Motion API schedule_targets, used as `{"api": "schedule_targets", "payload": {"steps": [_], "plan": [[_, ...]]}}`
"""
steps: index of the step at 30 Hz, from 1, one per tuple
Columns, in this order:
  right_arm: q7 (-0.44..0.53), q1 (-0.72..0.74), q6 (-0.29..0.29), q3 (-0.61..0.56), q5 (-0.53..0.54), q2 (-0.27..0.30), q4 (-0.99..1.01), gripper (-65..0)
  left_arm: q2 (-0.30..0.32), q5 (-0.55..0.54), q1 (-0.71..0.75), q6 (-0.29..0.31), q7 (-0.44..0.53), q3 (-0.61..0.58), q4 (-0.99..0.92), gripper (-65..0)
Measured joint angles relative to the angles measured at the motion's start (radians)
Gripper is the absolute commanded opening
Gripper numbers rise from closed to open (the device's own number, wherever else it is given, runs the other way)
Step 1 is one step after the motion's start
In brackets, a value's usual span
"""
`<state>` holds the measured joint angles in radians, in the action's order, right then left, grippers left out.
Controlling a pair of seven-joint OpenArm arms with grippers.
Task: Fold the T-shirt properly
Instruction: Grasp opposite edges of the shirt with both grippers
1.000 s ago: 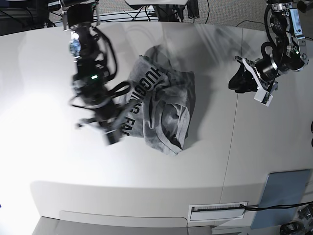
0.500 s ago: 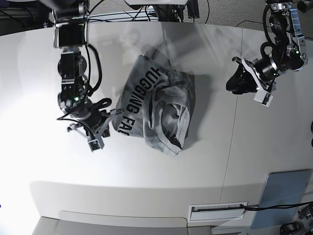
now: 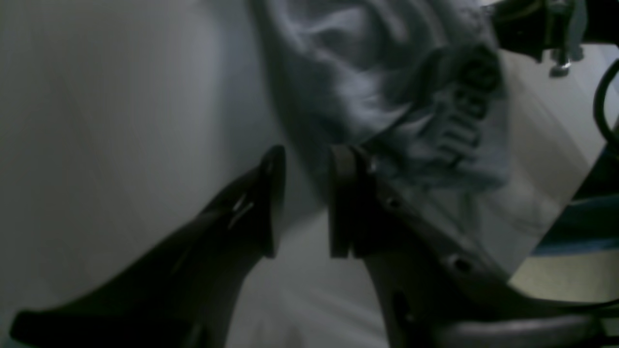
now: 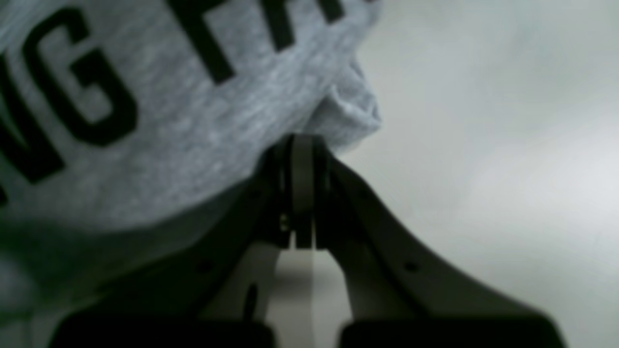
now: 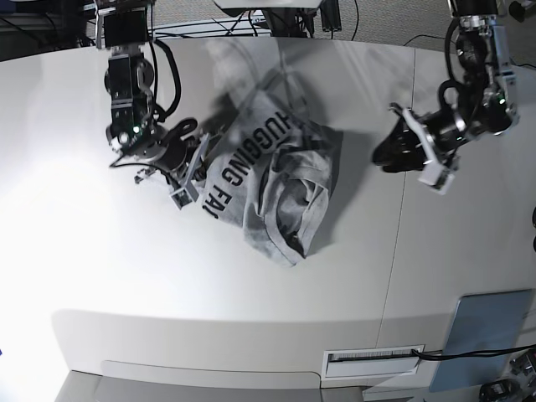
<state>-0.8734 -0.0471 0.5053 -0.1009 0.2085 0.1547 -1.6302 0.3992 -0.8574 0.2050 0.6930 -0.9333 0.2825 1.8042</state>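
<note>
The T-shirt (image 5: 272, 184) lies crumpled mid-worktop (image 5: 126, 276), long axis roughly 1-to-7 o'clock. The right claw (image 4: 302, 159), shut and empty, is at its 9 o'clock edge; the left claw (image 3: 302, 200), part-open and empty, hovers at 3 o'clock.

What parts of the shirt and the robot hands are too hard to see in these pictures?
- T-shirt, base view: crumpled on itself, so its sleeves and neck cannot be told apart among the folds.
- Lettering, right wrist view: cut off by the picture's edges and blurred.
- Right end effector: its tips are shut and dark against a cloth edge.
- Left end effector, left wrist view: dark and blurred; the shirt beyond is smeared.
</note>
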Motion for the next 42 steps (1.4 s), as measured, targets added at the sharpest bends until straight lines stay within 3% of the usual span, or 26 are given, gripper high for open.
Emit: {"api": "schedule_targets", "payload": {"steps": [3,6,10,21,26,29,32,35,42], "plan": [[-0.008,-0.061,0.001,0.000,0.000,-0.003,-0.080,-65.0,0.000,0.028,-0.041,0.000,0.001,-0.085,-0.001,-46.5],[-0.009,-0.116,0.003,0.000,0.000,-0.003,-0.155,-65.0,0.000,0.132,-0.084,0.000,0.008,-0.158,-0.003,-41.1],[-0.009,-0.166,0.005,0.000,0.002,-0.003,-0.219,-65.0,0.003,0.263,-0.129,-0.100,0.082,-0.222,-0.017,-40.4],[-0.009,-0.172,0.005,0.000,0.000,-0.003,-0.231,-65.0,0.006,0.273,-0.156,-0.098,0.083,-0.347,-0.091,-40.5],[-0.015,-0.172,0.005,0.000,0.000,-0.003,-0.231,-65.0,0.005,0.334,-0.159,-0.256,0.138,-0.347,-0.091,-40.5],[-0.020,-0.172,0.005,0.000,0.000,-0.003,-0.231,-65.0,0.006,0.360,-0.158,-0.297,0.134,-0.347,-0.091,-40.5],[-0.020,-0.172,0.005,0.000,0.000,-0.003,-0.231,-65.0,0.005,0.335,-0.159,-0.283,0.130,-0.347,-0.091,-40.5],[-0.020,-0.172,0.005,0.000,0.000,-0.003,-0.231,-65.0,0.005,0.268,-0.159,-0.222,0.111,-0.347,-0.091,-40.5],[-0.020,-0.172,0.005,0.000,0.000,-0.003,-0.231,-65.0,0.000,0.270,-0.158,-0.229,0.111,-0.347,-0.091,-40.5]]}}
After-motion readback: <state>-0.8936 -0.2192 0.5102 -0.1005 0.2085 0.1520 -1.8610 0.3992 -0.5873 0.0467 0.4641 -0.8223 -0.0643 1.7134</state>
